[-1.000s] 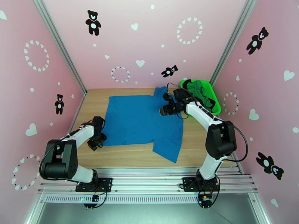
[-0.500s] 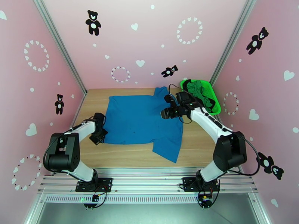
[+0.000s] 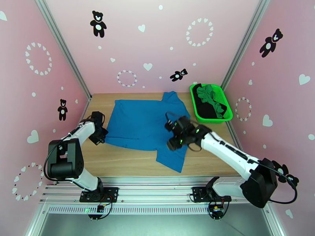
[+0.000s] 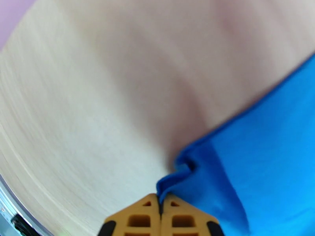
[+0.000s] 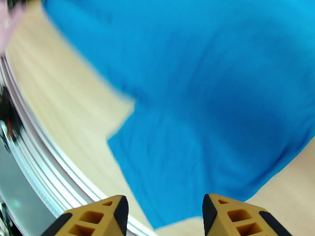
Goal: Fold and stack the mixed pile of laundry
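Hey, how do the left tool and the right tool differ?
The left tool is shut, pinching the left edge of the blue shirt; the right tool is open, holding nothing. The left tool is at the shirt's side; the right tool is above its near right part. Both are yellow and black.

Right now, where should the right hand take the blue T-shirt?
Probably its near sleeve, at the tip pointing to the near edge of the table. Come down from above: it lies flat with free edges on both sides, and the open right hand hovers over it.
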You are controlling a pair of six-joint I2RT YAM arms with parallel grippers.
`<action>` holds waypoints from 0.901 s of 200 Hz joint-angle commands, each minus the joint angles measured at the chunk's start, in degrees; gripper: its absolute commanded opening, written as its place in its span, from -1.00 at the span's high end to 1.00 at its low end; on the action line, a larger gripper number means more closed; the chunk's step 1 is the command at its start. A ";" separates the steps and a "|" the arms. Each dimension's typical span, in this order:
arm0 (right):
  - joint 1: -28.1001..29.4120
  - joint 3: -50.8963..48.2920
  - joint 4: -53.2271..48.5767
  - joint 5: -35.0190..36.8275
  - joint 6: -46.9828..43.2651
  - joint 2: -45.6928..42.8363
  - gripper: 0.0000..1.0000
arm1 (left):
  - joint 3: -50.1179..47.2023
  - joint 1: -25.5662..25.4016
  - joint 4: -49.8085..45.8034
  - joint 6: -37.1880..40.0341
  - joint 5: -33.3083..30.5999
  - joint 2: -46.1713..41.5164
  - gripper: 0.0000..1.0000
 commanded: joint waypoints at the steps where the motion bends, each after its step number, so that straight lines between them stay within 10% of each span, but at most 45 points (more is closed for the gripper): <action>1: 7.11 -4.89 -0.07 4.89 8.19 -0.70 -0.12 | 2.40 0.33 -0.24 2.25 0.40 0.64 1.00; 39: 16.17 -8.16 3.21 10.67 13.46 4.40 -0.09 | 2.24 0.28 2.69 2.59 4.11 2.91 1.00; 116: 16.96 -9.98 10.70 10.82 15.99 18.19 0.06 | 0.42 0.28 3.62 2.88 5.24 1.61 1.00; 180: 17.55 -9.20 11.31 11.70 17.06 25.99 1.00 | -0.23 0.28 2.29 3.00 5.46 -0.67 1.00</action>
